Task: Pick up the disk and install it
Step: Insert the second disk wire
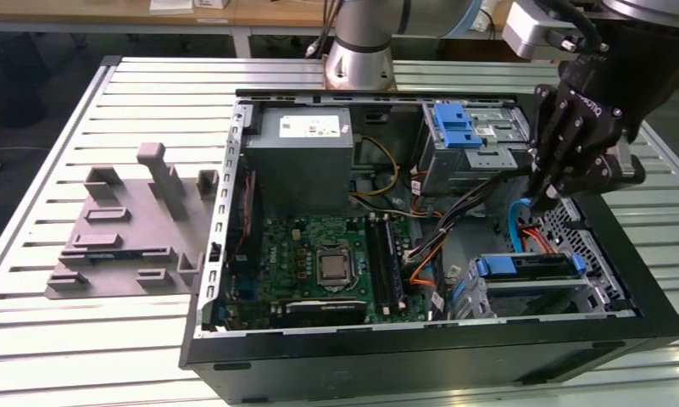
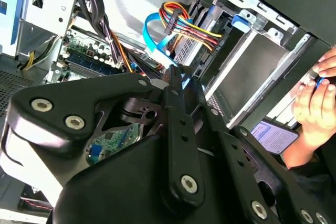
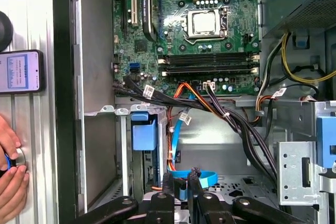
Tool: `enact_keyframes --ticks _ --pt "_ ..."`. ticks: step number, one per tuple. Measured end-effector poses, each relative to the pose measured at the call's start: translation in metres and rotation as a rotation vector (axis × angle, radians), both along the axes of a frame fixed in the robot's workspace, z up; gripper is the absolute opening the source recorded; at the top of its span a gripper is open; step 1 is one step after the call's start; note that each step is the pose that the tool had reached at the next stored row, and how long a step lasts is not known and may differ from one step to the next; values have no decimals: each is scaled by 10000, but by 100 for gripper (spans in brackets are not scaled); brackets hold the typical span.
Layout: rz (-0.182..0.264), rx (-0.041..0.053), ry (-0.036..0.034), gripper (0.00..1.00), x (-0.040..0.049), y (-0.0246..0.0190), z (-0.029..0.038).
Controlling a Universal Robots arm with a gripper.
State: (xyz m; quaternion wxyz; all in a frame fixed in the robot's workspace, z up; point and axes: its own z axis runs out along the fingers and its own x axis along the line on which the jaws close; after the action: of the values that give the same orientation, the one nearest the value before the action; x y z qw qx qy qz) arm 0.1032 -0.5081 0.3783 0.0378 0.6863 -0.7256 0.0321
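The arm [image 1: 368, 38] stands upright and reaches over. Its gripper [image 1: 539, 199] points down, with fingers [image 3: 167, 184] almost together, holding nothing.

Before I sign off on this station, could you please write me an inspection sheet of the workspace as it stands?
Surface: slatted metal table carrying an open computer case.
Job's things: disk with its blue bracket appears to sit in the case's lower drive bay, near the exterior view's right.
Clutter: grey moulded fixture on the table, to the exterior view's left of the case; a phone lies beside the case.
Grippers: pincer hangs over the case's drive-bay side; no disk seen in it.
Cables: blue cable loops below the pincer; black wire bundle crosses the case.
Surroundings: a person's hand rests by the case.
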Motion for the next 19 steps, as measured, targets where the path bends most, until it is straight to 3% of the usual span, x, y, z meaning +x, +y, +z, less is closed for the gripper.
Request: enact_keyframes --ticks 11,12,14,15,19 --pt "0 1 0 24 0 2 -106" --pt "-1 0 0 17 0 2 -113" --pt "0 36 0 16 0 1 -127" --pt "-1 112 -1 16 -1 -1 -134" --pt "0 560 -1 16 0 -40 -151"
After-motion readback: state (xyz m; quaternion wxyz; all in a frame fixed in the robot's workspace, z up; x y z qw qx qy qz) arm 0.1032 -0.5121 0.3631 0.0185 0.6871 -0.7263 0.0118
